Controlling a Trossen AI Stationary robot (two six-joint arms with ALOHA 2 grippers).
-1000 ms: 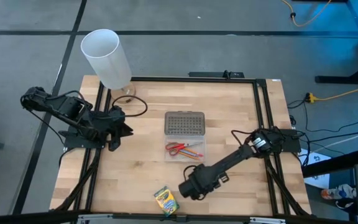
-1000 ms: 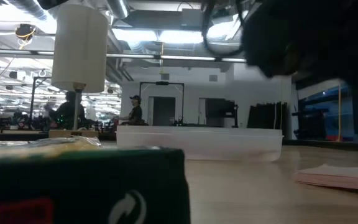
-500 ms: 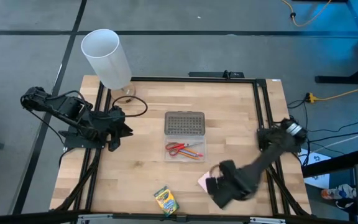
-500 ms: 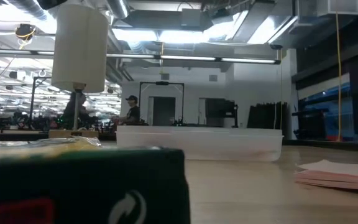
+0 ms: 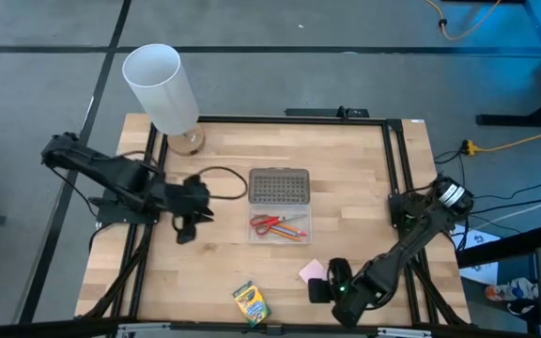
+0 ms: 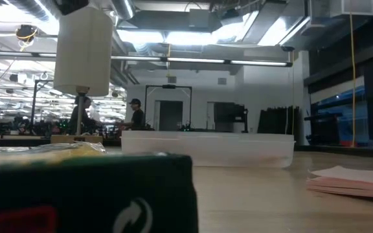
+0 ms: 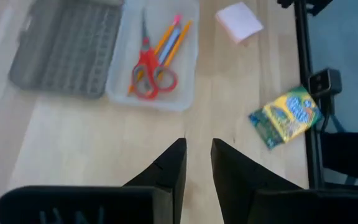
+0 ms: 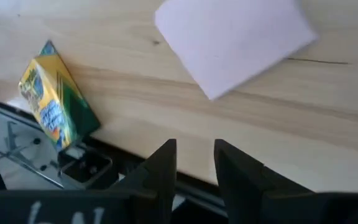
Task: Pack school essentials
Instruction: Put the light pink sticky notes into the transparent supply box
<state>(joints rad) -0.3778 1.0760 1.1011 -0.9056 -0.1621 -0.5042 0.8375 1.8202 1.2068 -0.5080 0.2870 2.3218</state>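
The clear case lies mid-table and holds the red-handled scissors, two orange pencils and a pen. Its grey dotted lid lies flat just beyond it. The pink sticky-note pad and the yellow-green crayon box lie flat near the table's near edge. My left gripper hovers left of the case, fingers slightly open. My right gripper hangs just right of the pad, slightly open, holding nothing.
A tall white cylinder stands on a wooden base at the far left corner. A black cable runs from my left arm toward the lid. Black frame rails edge the table. Bare wood lies between the case and the crayon box.
My right gripper has turned and shifted slightly toward the table's near edge, uncovering the pad, which has stayed where it was. My left gripper has moved toward the table's right, closer to the case.
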